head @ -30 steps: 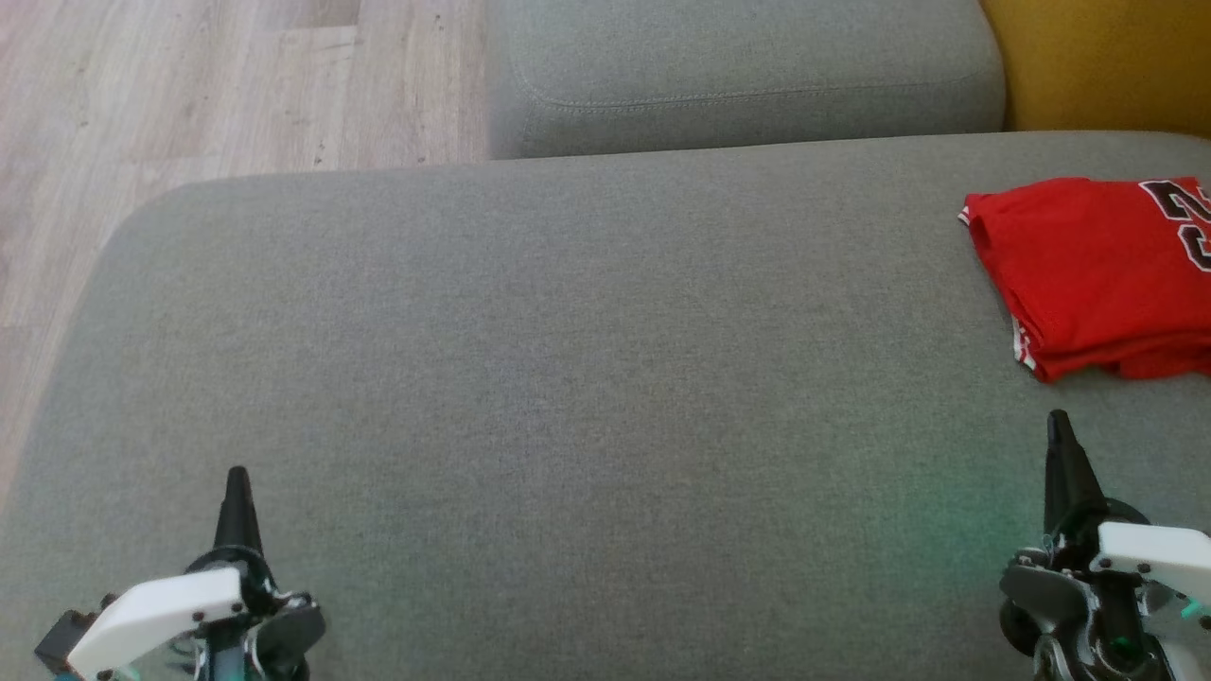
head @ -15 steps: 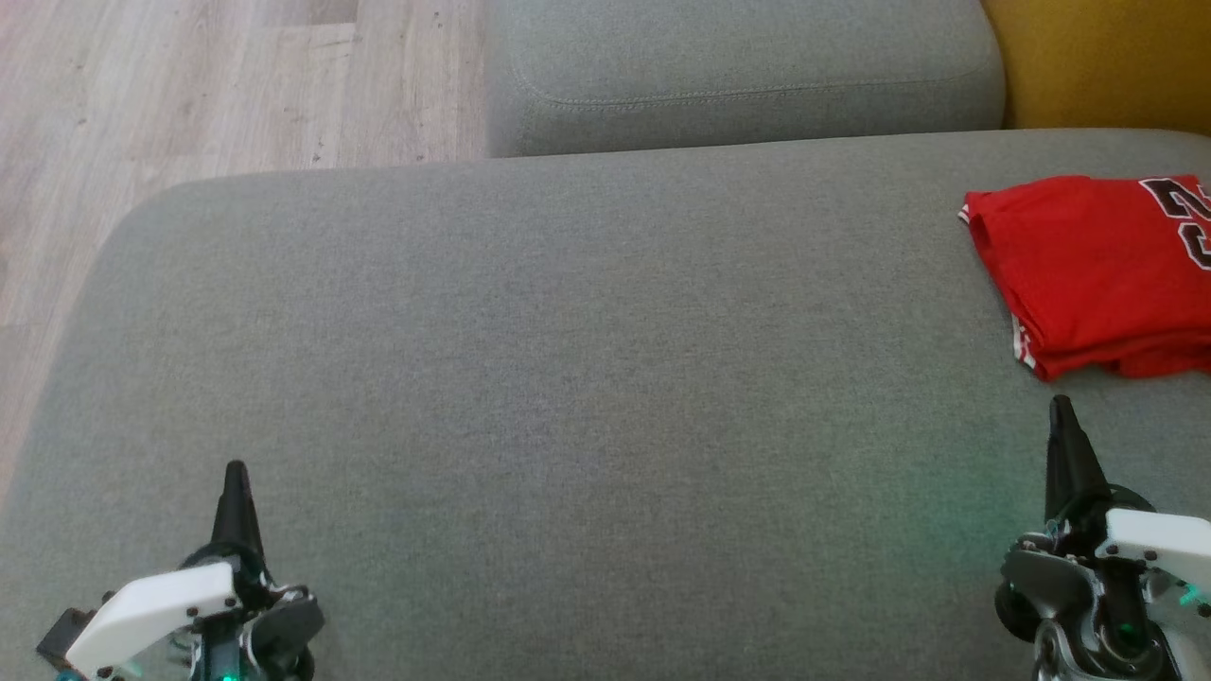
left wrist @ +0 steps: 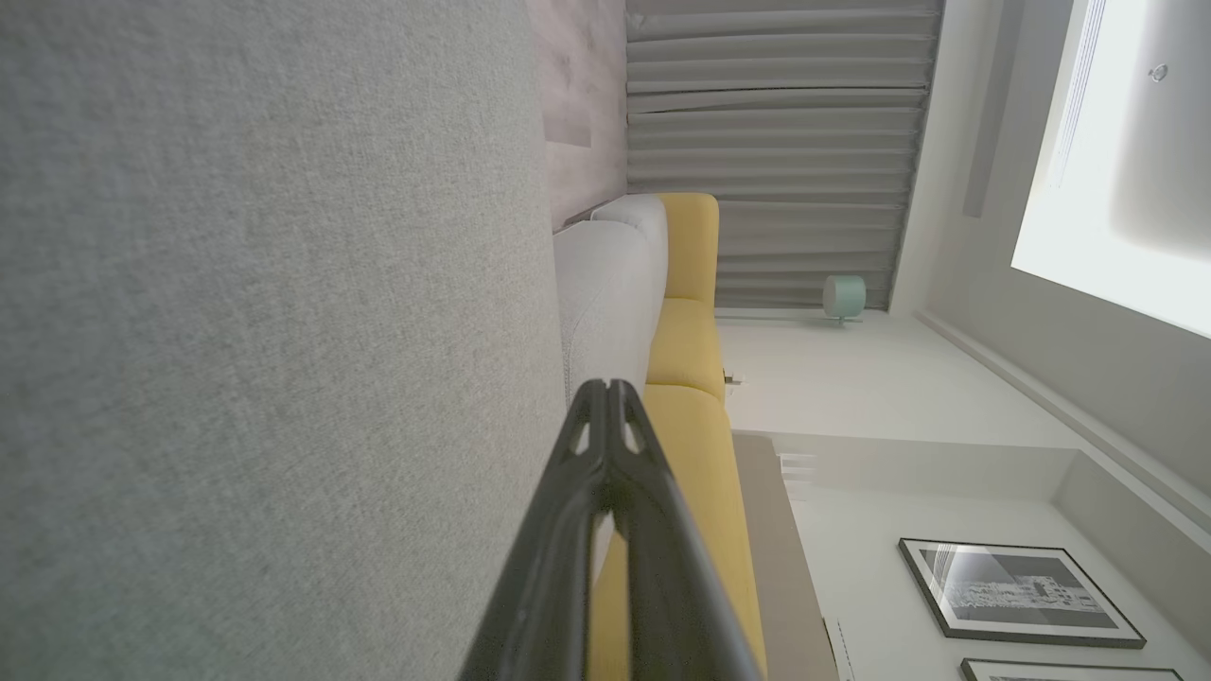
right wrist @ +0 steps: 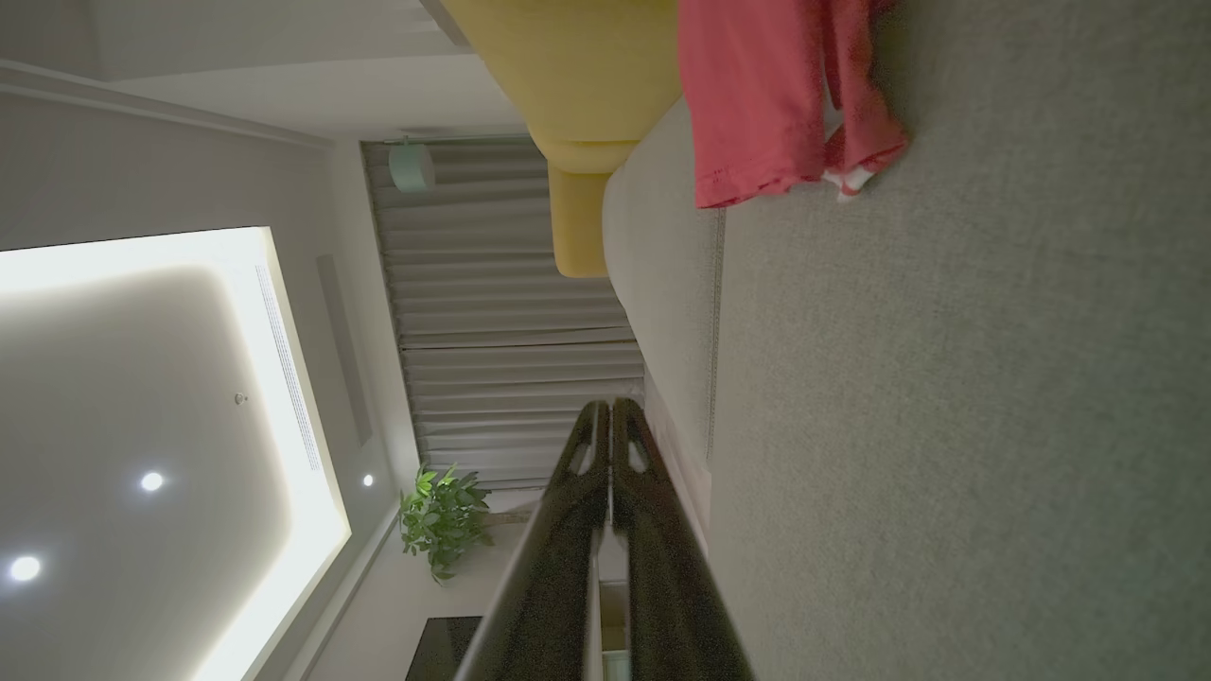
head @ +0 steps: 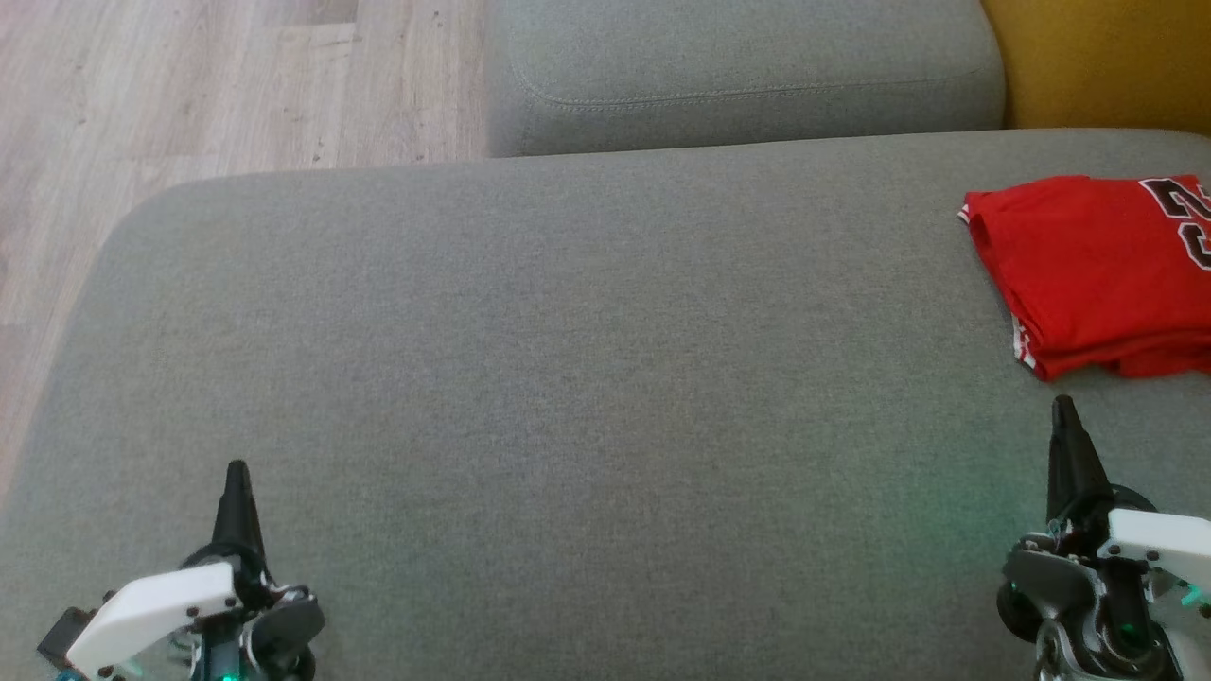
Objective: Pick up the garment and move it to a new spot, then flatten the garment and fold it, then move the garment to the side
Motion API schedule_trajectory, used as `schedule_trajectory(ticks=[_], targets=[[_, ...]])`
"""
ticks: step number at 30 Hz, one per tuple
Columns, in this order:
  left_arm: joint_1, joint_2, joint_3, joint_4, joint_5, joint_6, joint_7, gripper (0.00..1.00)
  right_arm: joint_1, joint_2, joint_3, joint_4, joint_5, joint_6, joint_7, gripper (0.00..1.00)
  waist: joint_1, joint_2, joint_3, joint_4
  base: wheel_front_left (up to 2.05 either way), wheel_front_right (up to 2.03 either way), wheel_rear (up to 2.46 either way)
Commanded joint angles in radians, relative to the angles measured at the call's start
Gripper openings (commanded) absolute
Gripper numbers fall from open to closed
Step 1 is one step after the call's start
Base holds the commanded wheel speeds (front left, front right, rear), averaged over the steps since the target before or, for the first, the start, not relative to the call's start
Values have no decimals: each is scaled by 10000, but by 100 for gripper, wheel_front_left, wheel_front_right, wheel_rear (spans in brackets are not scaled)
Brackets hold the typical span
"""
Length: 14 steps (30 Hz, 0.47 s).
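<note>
Across the head view spreads a broad grey cushion [head: 568,378]. Behind it sits a smaller grey cushion [head: 738,76], with yellow upholstery [head: 1097,57] at the far right corner and pale wooden floor [head: 189,85] at the far left.

The red garment [head: 1088,274] lies on the broad cushion at its right side. It is folded into a compact stack with white-trimmed layered edges at its near left corner and dark numerals on top. The picture's right edge cuts it off, so its long axis cannot be settled (the part that shows runs somewhat wider than deep).

The right gripper [head: 1062,407] rests low at the right, fingers pressed together and holding nothing. Its tip points at the garment's near edge, just short of it and not touching. The left gripper [head: 236,470] sits at the lower left, likewise closed and empty, well apart from the garment.

The garment lies ahead and slightly right of the right gripper, so the right arm is by far the nearer. Judging by the neat stack at the side, the folding looks done and the task seems at or near its end. Any further nudge would fall to the right arm, whose fingers would first need to part.
</note>
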Motion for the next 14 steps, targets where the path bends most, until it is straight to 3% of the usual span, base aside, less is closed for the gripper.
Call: schedule_trajectory(ticks=[1,14], targets=[[-496,90,433,-293,53,-71,30,0,-494,-152,165,-322,17,-7,101,0,0,0,-1,0,0,0,0],[-499,59,477,-291,90,-71,66,0,-497,-132,137,-320,-6,-7,124,0,0,0,-1,0,0,0,0]])
